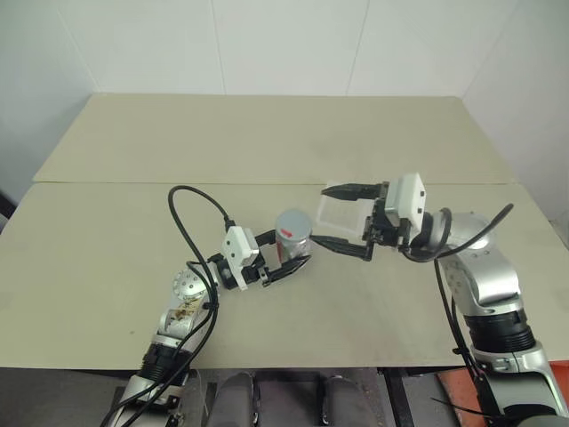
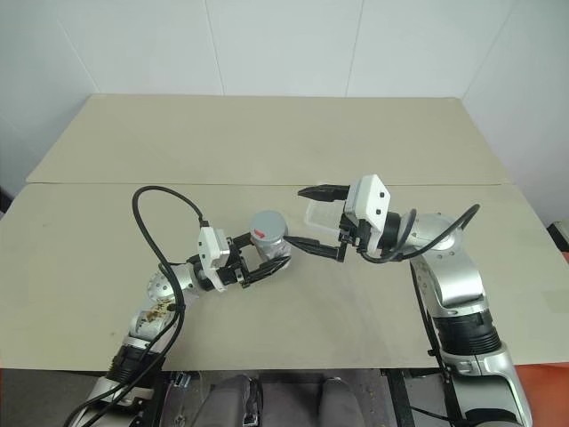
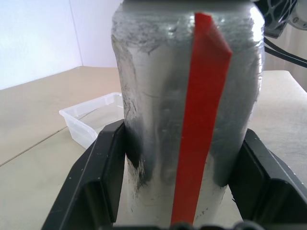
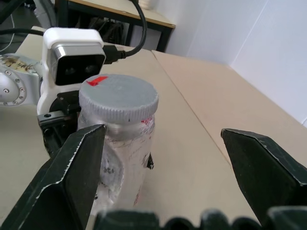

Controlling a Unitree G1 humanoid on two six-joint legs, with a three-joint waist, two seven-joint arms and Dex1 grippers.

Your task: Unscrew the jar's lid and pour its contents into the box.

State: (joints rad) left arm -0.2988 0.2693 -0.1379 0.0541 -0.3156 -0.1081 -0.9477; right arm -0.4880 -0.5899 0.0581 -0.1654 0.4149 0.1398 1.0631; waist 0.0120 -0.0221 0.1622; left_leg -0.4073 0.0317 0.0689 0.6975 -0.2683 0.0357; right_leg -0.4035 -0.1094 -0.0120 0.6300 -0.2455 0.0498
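Note:
The jar [image 1: 292, 242] is held upright just above the table, a red stripe [image 3: 199, 120] running down its cloudy wall. The grey lid [image 4: 118, 98] sits screwed on top. My left gripper [image 1: 286, 253] is shut on the jar's body, one finger [image 3: 96, 177] on each side. Just right of the jar my right gripper [image 1: 322, 216] is open wide at lid height and holds nothing; its fingertips [image 4: 72, 163] point at the jar. The clear box [image 1: 343, 210] lies on the table behind the right gripper's fingers. I cannot make out the contents through the jar's wall.
The beige table [image 1: 267, 142] stretches wide behind and to both sides, with a seam [image 1: 133, 183] running across it. A black cable [image 1: 191, 222] loops up from my left arm. White walls stand beyond the far edge.

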